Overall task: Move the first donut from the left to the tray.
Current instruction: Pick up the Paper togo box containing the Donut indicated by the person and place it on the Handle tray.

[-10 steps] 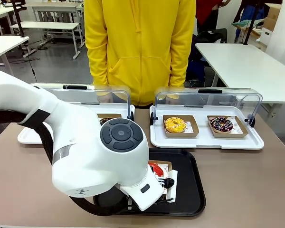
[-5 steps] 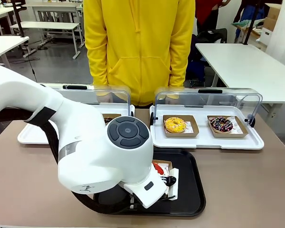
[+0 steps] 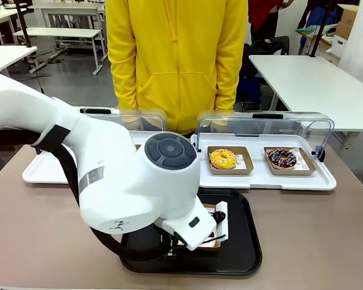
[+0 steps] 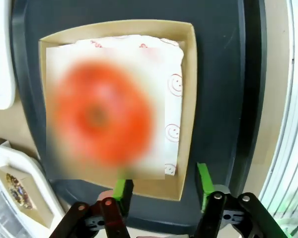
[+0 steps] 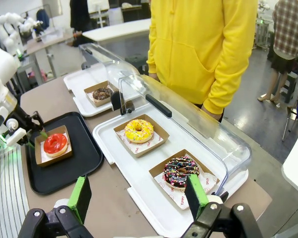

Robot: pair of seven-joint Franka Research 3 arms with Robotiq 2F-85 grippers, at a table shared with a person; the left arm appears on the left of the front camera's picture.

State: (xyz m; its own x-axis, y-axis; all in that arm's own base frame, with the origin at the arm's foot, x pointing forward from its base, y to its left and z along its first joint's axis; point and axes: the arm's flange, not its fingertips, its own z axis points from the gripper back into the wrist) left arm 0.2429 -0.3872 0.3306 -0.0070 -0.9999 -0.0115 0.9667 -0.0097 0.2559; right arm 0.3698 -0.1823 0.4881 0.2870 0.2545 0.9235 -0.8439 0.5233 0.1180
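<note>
The red-glazed donut (image 4: 102,119) lies in its brown cardboard holder (image 4: 187,99) on the black tray (image 4: 221,74). My left gripper (image 4: 164,187) hovers open just over the holder's near edge, and its green pads (image 4: 203,179) touch nothing. Seen from the right wrist, the donut (image 5: 55,143) rests on the tray (image 5: 64,171) with the left gripper (image 5: 32,136) beside it. In the front view my left arm (image 3: 127,187) covers the donut and most of the tray (image 3: 242,241). My right gripper (image 5: 138,196) is open, high above the table.
A white tray (image 3: 263,178) with a raised clear lid (image 3: 266,124) holds a yellow-iced donut (image 3: 223,158) and a sprinkled chocolate donut (image 3: 282,158). Another lidded white tray (image 5: 82,82) holds a chocolate donut (image 5: 102,93). A person in a yellow hoodie (image 3: 178,60) stands at the far edge.
My left arm has risen slightly and its gripper has opened over the black tray. The red donut, visible beside the gripper earlier, is now hidden behind the arm in the front view.
</note>
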